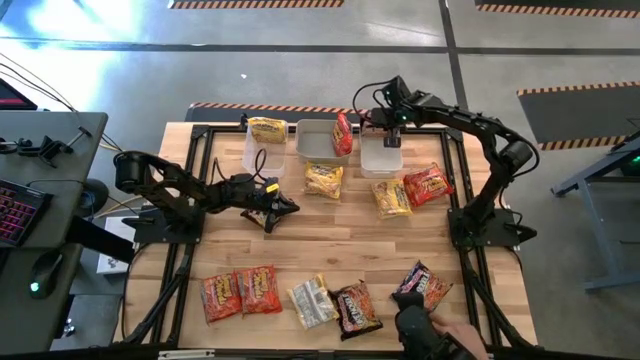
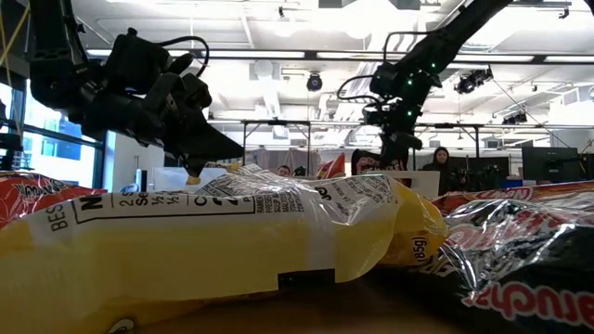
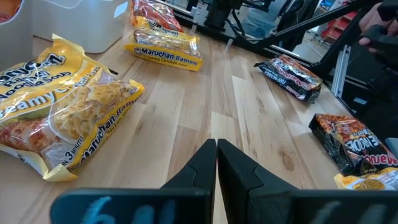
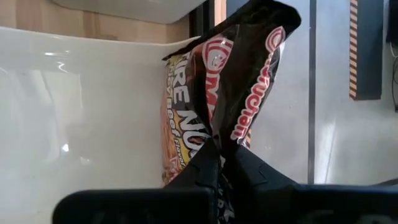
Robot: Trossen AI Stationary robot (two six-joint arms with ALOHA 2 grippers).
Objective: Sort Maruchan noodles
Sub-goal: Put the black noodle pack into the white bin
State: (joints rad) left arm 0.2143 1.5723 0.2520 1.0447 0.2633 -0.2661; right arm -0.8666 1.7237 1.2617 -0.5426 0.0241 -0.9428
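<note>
Holding a dark packet pinched by its edge, the right tool hangs over the rightmost tub at the far side of the counter. The right wrist view shows the packet dangling upright against the tub's white inner wall, so this looks like the drop step for dark wrappers.

Left tool sits mid-counter, fingers pressed together and gripping nothing, tip well above the counter. It points toward the loose packets, probably waiting its turn or lining up a pick.

Three clear tubs stand in a row at the far edge, one per colour by my guess. A yellow packet rests on the left tub; a red packet leans on the rim of the middle tub. Whether either lies fully inside I cannot tell.

Unsorted Maruchan noodles lie flat on the counter:
- two yellow and one red just in front of the tubs
- two red-orange, one pale yellow and two dark along the near edge

A bare hand of a person reaches in at the near edge, beside the dark packets there. Sorting is early; most packets are left.
</note>
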